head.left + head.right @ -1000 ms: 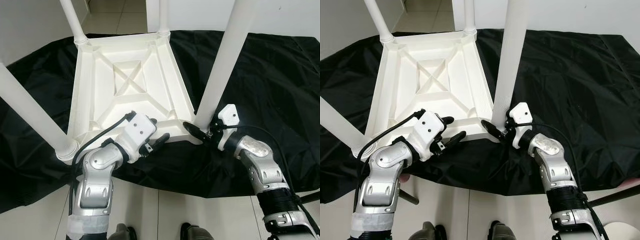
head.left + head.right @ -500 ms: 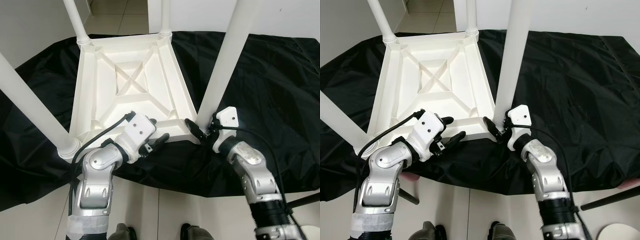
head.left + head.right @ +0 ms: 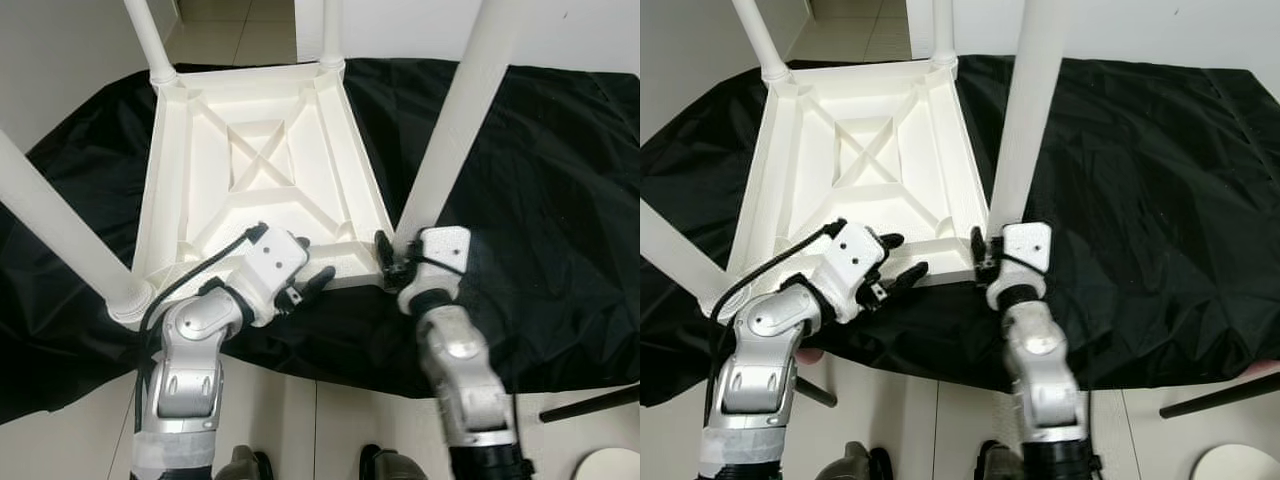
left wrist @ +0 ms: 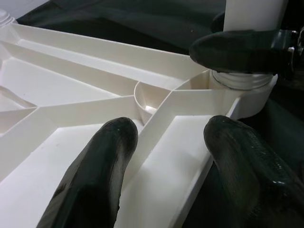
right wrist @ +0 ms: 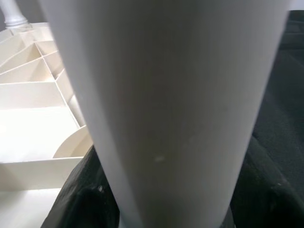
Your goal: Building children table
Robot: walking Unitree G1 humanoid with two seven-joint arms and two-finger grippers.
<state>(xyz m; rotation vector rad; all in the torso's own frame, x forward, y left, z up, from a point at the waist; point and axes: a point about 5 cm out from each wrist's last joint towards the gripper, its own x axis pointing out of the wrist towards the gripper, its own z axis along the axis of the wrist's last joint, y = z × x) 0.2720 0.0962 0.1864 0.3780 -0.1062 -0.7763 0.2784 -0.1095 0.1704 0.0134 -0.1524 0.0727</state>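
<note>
Gripping the near-right leg at its base, right gripper, left gripper fingers spread astride upturned white table rim

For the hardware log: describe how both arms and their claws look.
Both arms are silver metal with rounded, jointed segments. Each wrist carries a white boxy camera housing, and a black cable loops from it along the arm. The left claw and right claw each have two long, glossy black fingers with rounded tips. No markings are legible.

Tiled floor was pale. Black sheet lay spread on work table. White plastic table lay upside down on sheet, legs pointing up.
</note>
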